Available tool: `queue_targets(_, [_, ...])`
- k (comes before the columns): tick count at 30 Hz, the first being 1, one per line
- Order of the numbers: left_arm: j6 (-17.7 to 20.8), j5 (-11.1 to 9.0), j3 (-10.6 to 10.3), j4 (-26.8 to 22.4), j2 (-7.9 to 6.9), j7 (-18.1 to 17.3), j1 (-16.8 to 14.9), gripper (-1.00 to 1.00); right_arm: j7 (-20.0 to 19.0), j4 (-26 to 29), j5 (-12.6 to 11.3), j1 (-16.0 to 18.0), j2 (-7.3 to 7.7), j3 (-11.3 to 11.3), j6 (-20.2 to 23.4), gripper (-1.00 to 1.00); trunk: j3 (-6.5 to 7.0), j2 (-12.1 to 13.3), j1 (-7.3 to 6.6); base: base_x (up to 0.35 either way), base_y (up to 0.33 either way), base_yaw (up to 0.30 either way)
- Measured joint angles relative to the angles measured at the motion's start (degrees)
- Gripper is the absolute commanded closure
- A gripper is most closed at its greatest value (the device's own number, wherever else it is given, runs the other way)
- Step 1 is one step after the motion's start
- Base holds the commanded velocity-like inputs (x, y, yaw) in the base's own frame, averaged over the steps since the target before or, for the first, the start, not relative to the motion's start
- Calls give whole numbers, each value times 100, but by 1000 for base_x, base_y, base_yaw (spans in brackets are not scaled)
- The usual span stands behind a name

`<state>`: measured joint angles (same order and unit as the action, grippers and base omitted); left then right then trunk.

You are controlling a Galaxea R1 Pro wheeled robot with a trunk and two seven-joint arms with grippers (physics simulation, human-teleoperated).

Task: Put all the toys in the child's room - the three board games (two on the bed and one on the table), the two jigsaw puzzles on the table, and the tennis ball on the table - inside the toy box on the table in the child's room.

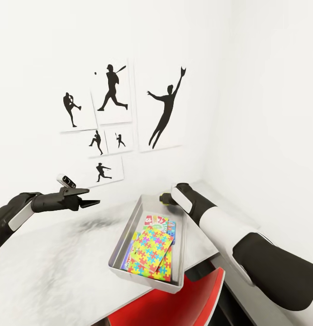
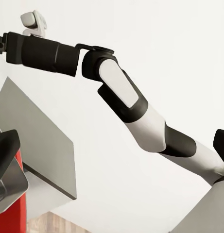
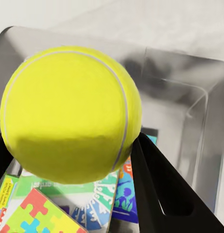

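Note:
The pale grey toy box (image 1: pixel 125 235) stands on the table (image 1: pixel 52 253). Inside it, two jigsaw puzzles (image 1: pixel 149 246) lie on top of colourful board games (image 1: pixel 156 221). My right gripper (image 1: pixel 168 198) hangs over the box's far end, shut on the yellow-green tennis ball (image 3: pixel 68 114). In the right wrist view the ball sits between black fingers (image 3: pixel 165 189), above the box wall (image 3: pixel 189 97), a game box (image 3: pixel 126 194) and a puzzle (image 3: pixel 34 218). My left gripper (image 1: pixel 91 203) hovers open above the table, left of the box, holding nothing.
Black silhouette sports pictures (image 1: pixel 113 95) hang on the white wall behind the table. A red chair (image 1: pixel 183 303) is tucked under the table's near edge, below the box. The room corner is close on the right. My right arm (image 2: pixel 136 111) crosses the left wrist view.

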<state>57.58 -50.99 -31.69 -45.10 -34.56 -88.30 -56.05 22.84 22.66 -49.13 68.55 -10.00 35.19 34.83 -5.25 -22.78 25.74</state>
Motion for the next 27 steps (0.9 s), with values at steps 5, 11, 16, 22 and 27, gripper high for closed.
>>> queue_targets(5, [0,1,-1,0,0,0,0,-100,7,-9,-5,0,0,1,-68,100,0,0,0,0,0,0])
queue_targets(11, [0,-1,-1,-1,-1,0,0,-100,13,-399,-13,1,0,-4,-73,100,0,0,0,0,0,0])
queue_targets(16, [0,-2,-1,-1,-1,0,0,-100,13,-661,-11,9,0,-15,-57,100,0,0,0,0,0,0])
queue_targets(22, [0,-7,6,-1,0,0,0,-100,10,-699,-1,10,0,-19,-19,100,0,0,0,0,0,0])
queue_targets(27, [0,-14,11,-1,-4,-6,0,-100,9,-704,1,8,0,-12,-11,100,0,0,0,0,0,0])
